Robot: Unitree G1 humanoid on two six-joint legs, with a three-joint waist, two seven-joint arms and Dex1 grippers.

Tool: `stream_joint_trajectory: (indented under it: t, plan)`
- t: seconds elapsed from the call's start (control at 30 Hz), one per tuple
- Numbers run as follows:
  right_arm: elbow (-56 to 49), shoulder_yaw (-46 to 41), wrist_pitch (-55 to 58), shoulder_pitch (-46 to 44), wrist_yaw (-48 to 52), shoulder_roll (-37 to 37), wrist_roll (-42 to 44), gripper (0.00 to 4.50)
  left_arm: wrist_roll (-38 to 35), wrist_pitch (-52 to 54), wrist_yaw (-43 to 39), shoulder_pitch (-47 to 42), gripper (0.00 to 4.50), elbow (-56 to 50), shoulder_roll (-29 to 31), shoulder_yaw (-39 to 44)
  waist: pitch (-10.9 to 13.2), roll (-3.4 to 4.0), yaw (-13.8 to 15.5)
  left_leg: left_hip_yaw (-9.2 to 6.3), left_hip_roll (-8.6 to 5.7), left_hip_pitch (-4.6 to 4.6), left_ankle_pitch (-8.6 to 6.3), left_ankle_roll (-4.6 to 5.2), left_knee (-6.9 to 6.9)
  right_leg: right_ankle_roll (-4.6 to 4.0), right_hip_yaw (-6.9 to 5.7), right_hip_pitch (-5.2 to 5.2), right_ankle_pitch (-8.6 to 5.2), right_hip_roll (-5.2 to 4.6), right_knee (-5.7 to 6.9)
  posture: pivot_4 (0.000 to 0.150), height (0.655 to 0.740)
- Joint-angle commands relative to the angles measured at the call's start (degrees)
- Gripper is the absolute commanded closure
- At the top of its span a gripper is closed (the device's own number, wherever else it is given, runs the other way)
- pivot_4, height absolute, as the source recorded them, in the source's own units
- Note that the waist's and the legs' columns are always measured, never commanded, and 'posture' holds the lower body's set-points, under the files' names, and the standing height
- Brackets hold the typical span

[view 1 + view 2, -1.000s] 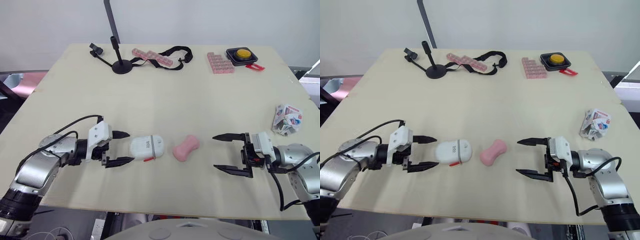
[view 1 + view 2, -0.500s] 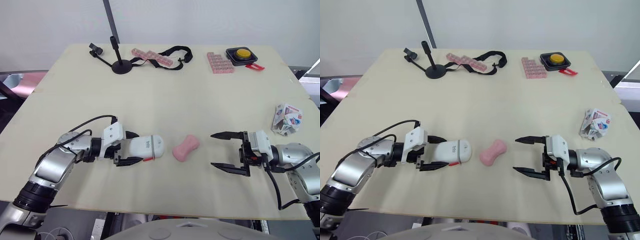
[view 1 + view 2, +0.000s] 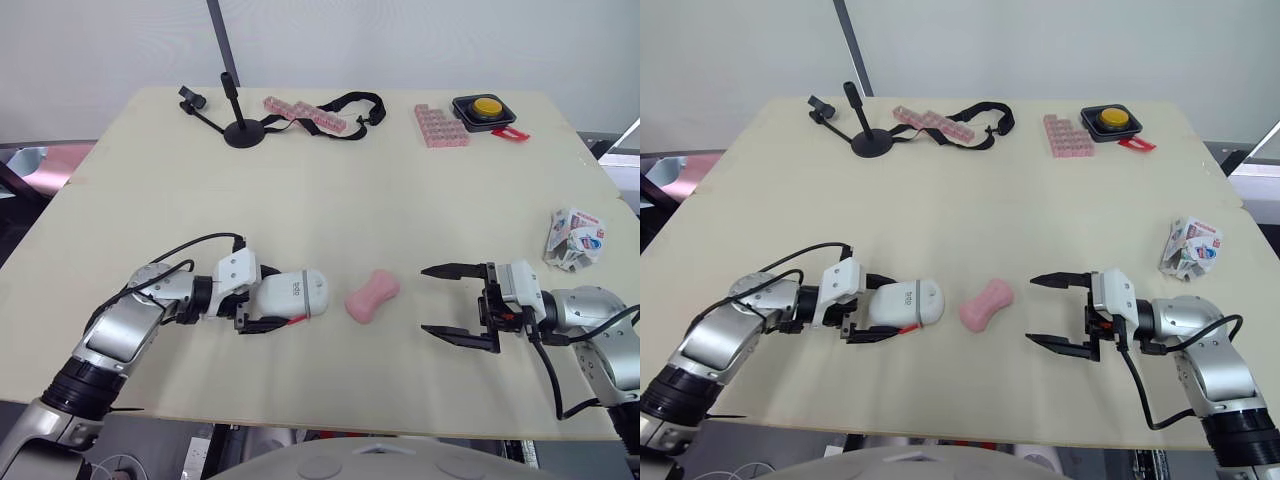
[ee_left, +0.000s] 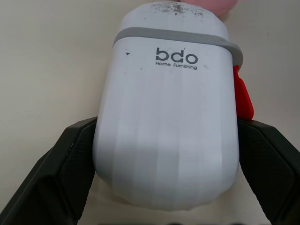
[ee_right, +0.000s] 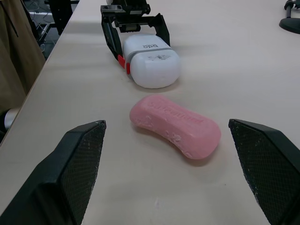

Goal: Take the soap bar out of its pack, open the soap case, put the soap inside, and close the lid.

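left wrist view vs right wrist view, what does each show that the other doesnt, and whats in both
Left wrist view's own: only a closer look at the soap case.
Right wrist view's own: the whole pink soap bar lying bare on the table, with the open right claw facing it.
Shared: the white case with its grey band, red latch tab, bdo lettering and specks on the end, and the left claw with its fingers at both sides of the case.
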Motion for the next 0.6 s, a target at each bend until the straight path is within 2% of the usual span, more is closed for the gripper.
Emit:
stream_joint_trajectory:
  t: [0.03,0.53,0.6]
  plan:
    - [-1.9,-1.3,0.0,0.5,-0.4,-1.0,0.3,0.03,0.3,-1.5,-0.3,-1.1,0.00,0.8,-0.2,0.5,0.0,0.00,0.0,0.00,0.00,0.00,0.00,0.00,0.00,0.00,0.00,0.00,0.00,0.00,0.00,0.150,0.7395]
    - [-3.9,-1.7,0.9,2.1,-2.1,-1.7,0.6,0.03,0.8,-4.0,-1.9,-1.6,0.00,3.7,-1.1,-0.1,0.0,0.00,0.0,0.00,0.00,0.00,0.00,0.00,0.00,0.01,0.01,0.00,0.00,0.00,0.00,0.150,0.7395]
    - [-4.0,-1.6,1.1,2.0,-2.3,-1.7,0.5,0.00,0.7,-4.3,-2.0,-1.7,0.55,3.9,-1.4,-0.1,0.0,0.00,0.0,0.00,0.00,0.00,0.00,0.00,-0.01,0.00,0.00,0.00,0.00,0.00,0.00,0.150,0.7395]
